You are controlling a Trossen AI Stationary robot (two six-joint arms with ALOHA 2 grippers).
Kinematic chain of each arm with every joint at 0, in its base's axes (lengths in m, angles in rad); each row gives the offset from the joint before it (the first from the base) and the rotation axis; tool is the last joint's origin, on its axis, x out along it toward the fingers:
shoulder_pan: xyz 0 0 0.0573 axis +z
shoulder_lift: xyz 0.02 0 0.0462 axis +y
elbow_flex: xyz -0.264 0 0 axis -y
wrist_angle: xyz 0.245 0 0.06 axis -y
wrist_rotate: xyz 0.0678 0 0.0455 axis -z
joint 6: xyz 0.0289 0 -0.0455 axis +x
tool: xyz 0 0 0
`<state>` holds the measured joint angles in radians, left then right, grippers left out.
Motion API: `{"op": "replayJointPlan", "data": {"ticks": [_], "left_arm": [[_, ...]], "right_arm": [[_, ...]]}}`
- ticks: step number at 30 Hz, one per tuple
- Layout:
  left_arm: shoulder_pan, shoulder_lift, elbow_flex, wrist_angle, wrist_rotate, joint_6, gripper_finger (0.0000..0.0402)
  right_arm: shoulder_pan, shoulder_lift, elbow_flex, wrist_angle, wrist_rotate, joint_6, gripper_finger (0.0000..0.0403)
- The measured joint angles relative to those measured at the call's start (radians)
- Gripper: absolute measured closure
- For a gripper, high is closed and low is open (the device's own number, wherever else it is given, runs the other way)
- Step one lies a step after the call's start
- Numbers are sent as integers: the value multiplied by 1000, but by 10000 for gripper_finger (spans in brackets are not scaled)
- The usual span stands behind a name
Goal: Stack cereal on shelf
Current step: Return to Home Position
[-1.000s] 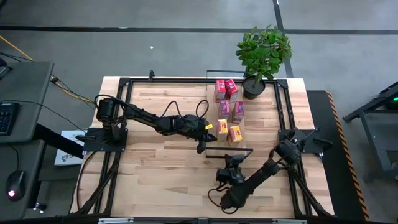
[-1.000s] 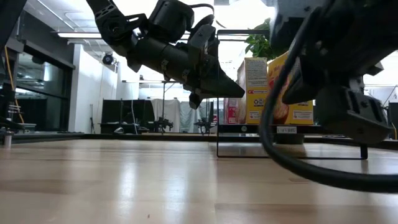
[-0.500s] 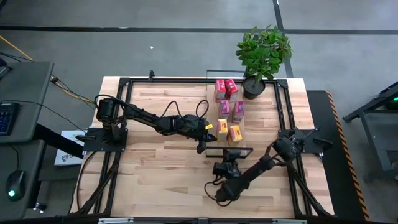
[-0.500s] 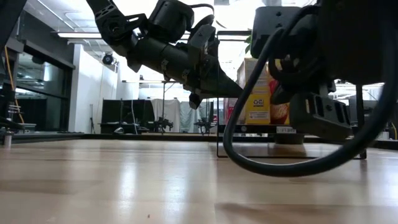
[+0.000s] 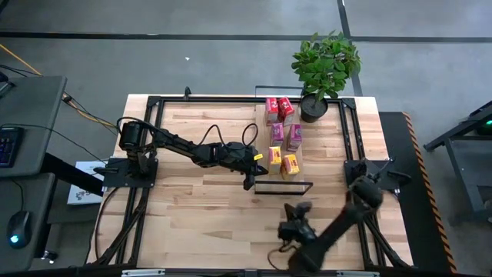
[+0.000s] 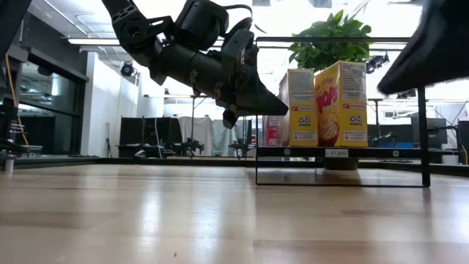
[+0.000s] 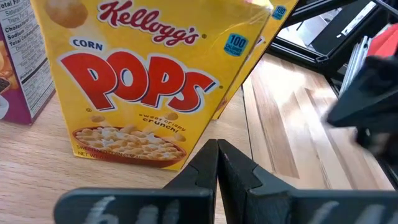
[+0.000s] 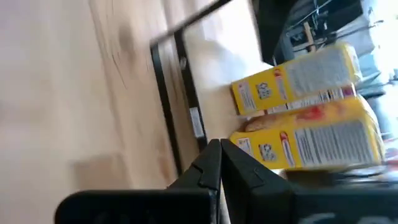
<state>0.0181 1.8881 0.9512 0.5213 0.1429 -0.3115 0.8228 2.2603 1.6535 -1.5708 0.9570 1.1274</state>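
Overhead + low-level cams — share cereal (image 5: 290,165).

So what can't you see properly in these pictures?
Low view: the red boxes, mostly hidden behind the yellow boxes; the right arm, cut off by the edge.
Left wrist view: the pink-purple box, cut off by the edge.
Right wrist view: box lettering, blurred.

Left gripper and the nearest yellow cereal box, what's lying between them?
Nothing: the left wrist view shows only bare wood between the shut left gripper and the yellow cereal box.
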Motion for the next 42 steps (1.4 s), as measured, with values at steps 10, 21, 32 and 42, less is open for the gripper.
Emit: {"op": "replayJointPlan", "data": {"ticks": [10,21,32,42], "left_arm": [[0,0,0,3,0,-8,401],[2,0,0,8,-23,17,401],[0,0,0,7,-24,8,402],[-8,0,0,6,-14,8,402]], "right_arm": [[186,-231,-290,10,256,892,403],[115,-291,-504,345,346,936,403],[-70,-291,-491,386,288,828,403],[-105,-291,-491,285,208,860,403]]}}
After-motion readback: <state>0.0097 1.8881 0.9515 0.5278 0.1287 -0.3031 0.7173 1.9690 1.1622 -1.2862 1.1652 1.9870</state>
